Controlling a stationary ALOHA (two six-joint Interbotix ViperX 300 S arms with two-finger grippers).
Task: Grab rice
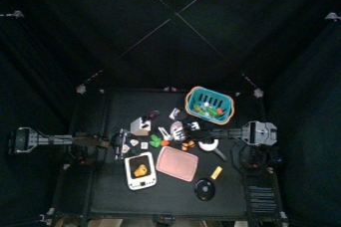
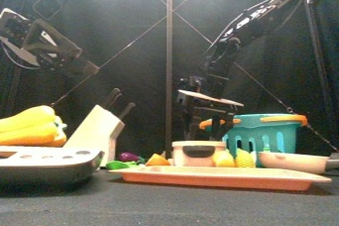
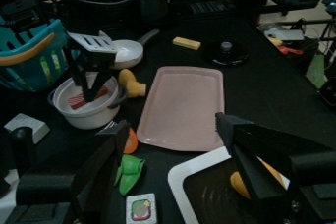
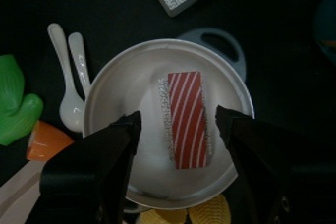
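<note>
Right gripper wide open, right above white bowl with striped rice pack. Left gripper open, near pink tray.

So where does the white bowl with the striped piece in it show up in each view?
Top view: the white bowl sits right of the table's middle, just above the pink tray.
Front view: low at centre, behind the tray, left of the teal basket.
Left wrist view: at left, under the right gripper.
Right wrist view: fills the centre.
Shared landmark: the pink tray, just a corner in the right wrist view.
</note>
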